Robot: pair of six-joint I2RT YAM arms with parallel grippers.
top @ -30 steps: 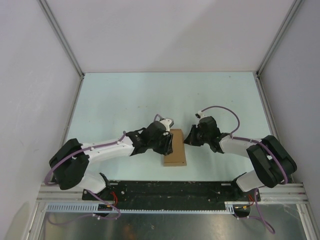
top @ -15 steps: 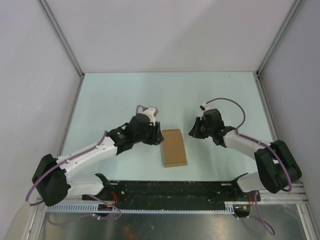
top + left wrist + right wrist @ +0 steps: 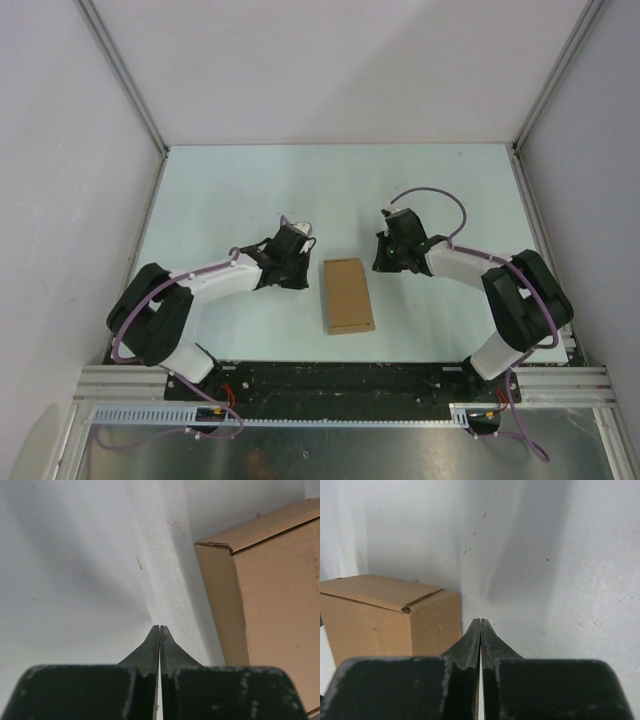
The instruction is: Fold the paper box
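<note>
Top view, read left to right.

Left arm (image 3: 205, 283): lies low across the lower left of the table (image 3: 240, 190), reaching toward frame centre. Left gripper (image 3: 299, 268) sits just left of the paper box (image 3: 348, 295), near its upper left corner and apart from it. Jaws are pressed together with nothing between them. In the left wrist view the fingertips (image 3: 150, 650) meet in a thin seam at lower centre over bare table. The box fills the right side of that frame.

Paper box: centre of frame, slightly below the middle, flat on the table. It is folded into a closed rectangular block, long side running top to bottom of the frame. Neither gripper touches it.

Right arm (image 3: 470, 270): comes in from the lower right. Right gripper (image 3: 382, 262) is just beside the box's upper right corner, not in contact. Jaws fully closed, empty. In the right wrist view the box sits at lower left, with a small gap in the flap seam at its corner.
</note>
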